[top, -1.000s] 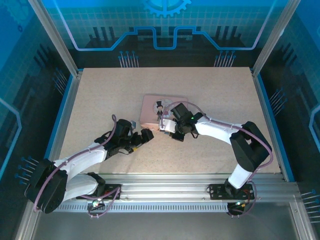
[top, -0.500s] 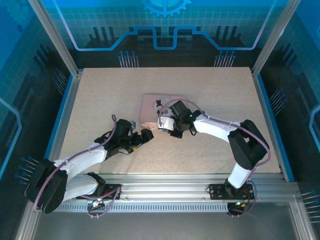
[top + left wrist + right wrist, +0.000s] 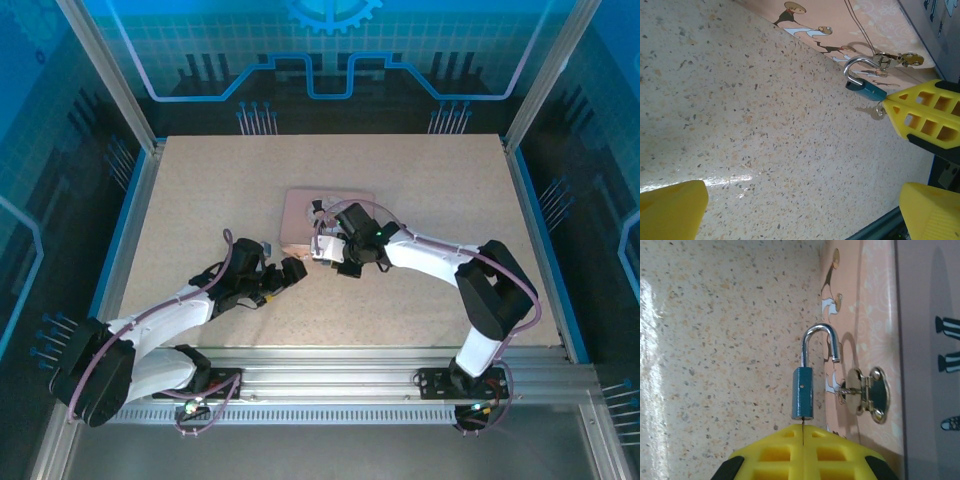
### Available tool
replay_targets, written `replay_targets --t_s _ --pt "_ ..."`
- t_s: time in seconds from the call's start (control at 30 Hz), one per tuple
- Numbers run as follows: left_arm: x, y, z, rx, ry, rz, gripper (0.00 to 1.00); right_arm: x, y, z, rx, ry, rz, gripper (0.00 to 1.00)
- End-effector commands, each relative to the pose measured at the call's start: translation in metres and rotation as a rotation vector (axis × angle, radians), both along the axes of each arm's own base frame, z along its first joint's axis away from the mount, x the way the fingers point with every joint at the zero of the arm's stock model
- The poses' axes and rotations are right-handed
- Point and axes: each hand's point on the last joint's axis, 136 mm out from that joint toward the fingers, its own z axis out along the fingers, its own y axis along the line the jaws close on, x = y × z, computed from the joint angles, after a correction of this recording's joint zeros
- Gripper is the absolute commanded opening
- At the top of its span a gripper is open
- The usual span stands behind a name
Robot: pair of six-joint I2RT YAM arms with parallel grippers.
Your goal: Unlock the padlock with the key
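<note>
The right gripper [image 3: 802,429] is pinched tight on the key [image 3: 874,111] at the blue padlock's [image 3: 802,392] base, shackle sprung, beside the pink box [image 3: 875,300]; the left gripper [image 3: 291,272] gapes over the table [image 3: 740,110]

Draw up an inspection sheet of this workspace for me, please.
Surface: speckled beige tabletop, no damage seen.
Job's things: teal padlock, silver shackle open, free of the pink printed box's brass hasp; small brass key at its base.
Clutter: nothing seen.
Grippers: right gripper jaws shut on the key; left gripper jaws open, holding nothing.
Cables: purple cables along both arms, untangled.
Surroundings: blue-lit enclosure walls.
</note>
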Motion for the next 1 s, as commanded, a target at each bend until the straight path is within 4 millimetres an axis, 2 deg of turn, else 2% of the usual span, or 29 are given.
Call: replay_targets --t_s 0.0,0.3,0.53,0.77,0.97 --pt "0.001 0.008 0.000 0.016 0.007 0.033 0.99 -0.004 0.009 0.021 0.055 -0.036 -0.001 0.00" --pt "0.003 0.015 0.002 0.018 0.000 0.051 0.99 -0.023 0.005 0.031 0.071 -0.050 -0.020 0.00" --pt "0.007 0.016 0.006 0.020 -0.008 0.049 0.99 -0.024 -0.008 0.060 0.141 -0.115 -0.091 0.00" --pt "0.013 0.013 0.012 0.021 -0.020 0.039 0.99 -0.017 -0.039 0.089 0.186 -0.191 -0.202 0.00" --pt "0.021 0.009 0.021 0.019 -0.042 0.031 0.99 0.007 -0.081 0.109 0.220 -0.240 -0.377 0.00"
